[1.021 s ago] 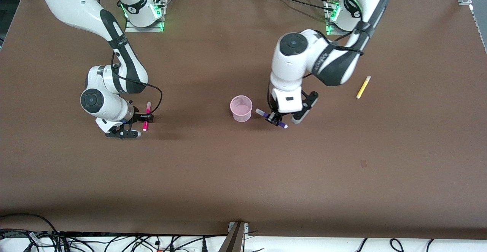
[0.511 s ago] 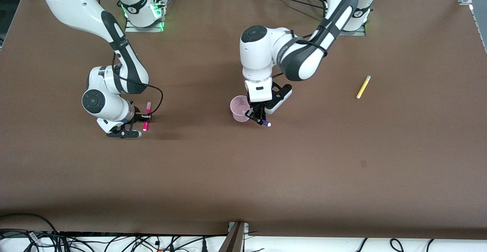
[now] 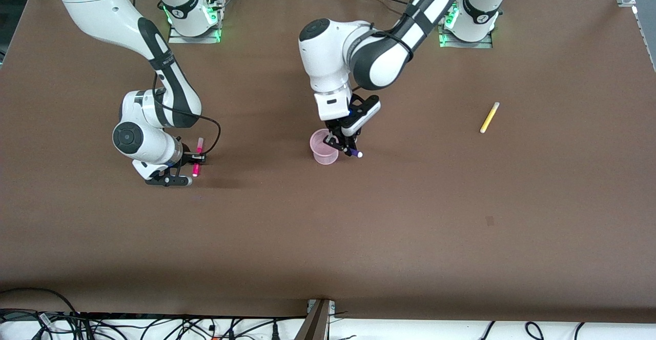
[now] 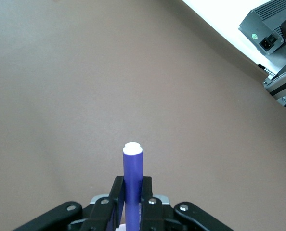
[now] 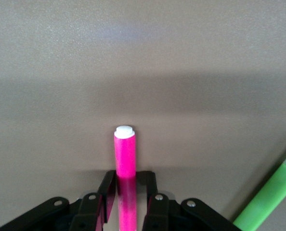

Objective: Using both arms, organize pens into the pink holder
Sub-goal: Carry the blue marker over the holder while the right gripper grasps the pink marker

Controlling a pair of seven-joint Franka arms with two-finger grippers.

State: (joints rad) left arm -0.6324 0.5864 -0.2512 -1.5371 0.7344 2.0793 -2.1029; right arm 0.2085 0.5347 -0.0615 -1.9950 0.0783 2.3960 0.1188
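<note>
Since a second ago, left hand (image 3: 342, 146) has carried purple pen (image 3: 350, 151) across to pink holder (image 3: 324, 146); I see fingers clamped on pen, which lies tilted over rim. Step in hand: delivery. Next I judge: tip pen upright, release. Right hand (image 3: 192, 162) low over tabletop (image 3: 410, 227), closing on magenta pen (image 3: 197, 156). Green pen (image 5: 268, 199) beside it; yellow pen (image 3: 489, 117) toward left arm's end.

Evenly and brightly lit from above, with soft shadows on the table (image 3: 328, 237) beneath both arms, a broad dim band across the right wrist view, sharp focus throughout, no glare, slight bowing at front-view edges.
</note>
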